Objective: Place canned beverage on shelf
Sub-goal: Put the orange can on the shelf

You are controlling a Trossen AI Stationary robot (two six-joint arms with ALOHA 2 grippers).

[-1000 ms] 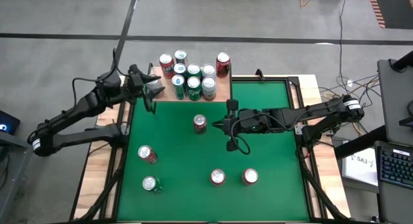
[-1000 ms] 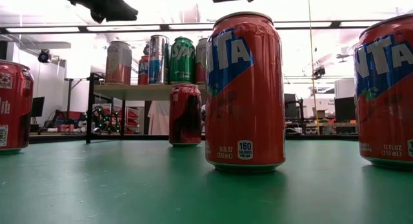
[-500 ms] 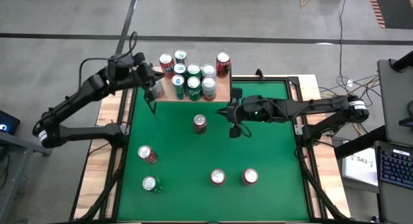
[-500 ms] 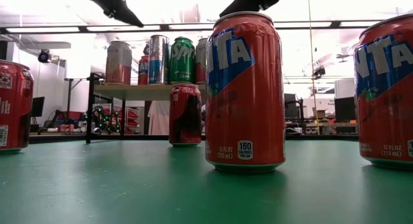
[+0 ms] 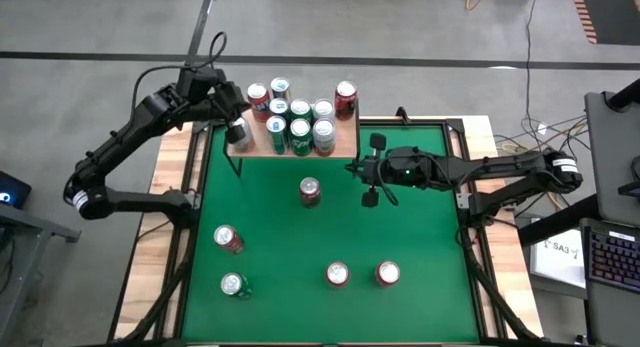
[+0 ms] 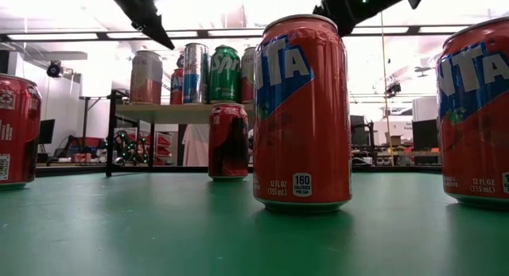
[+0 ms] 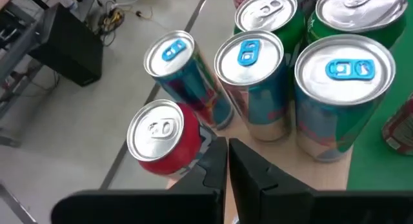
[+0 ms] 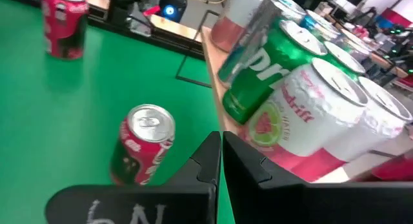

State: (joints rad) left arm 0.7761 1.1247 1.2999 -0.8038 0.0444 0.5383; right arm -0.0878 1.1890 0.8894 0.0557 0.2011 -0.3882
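Shelf (image 5: 345, 139) first: the light-wood board on thin black legs stands at the counter's (image 5: 420, 247) 12 o'clock edge and carries ten cans packed close together, so the stocking is well along. Five cans are still down on the green counter: a red one (image 5: 310, 192) near the middle just in front of the shelf, another red one (image 5: 228, 239) toward 9 o'clock, a green one (image 5: 234, 285) toward 7 o'clock, and two orange ones (image 5: 338, 275) side by side toward 6 o'clock.

What has changed is on the left side. The left gripper (image 5: 236, 127), whose fingers stood apart a second ago beside the shelf's 9 o'clock end, has moved back and brought its fingers together on nothing; the left wrist view shows them pressed shut above the red can (image 7: 161, 137) now standing at that end. I read this as a delivery just finished, with the can released upright.

The right gripper (image 5: 352, 170), fingers together and empty, has drifted toward the shelf's 3 o'clock corner, with the middle red can close by at its 8 o'clock. That can seems the likeliest next pick, and the fingers must part first.
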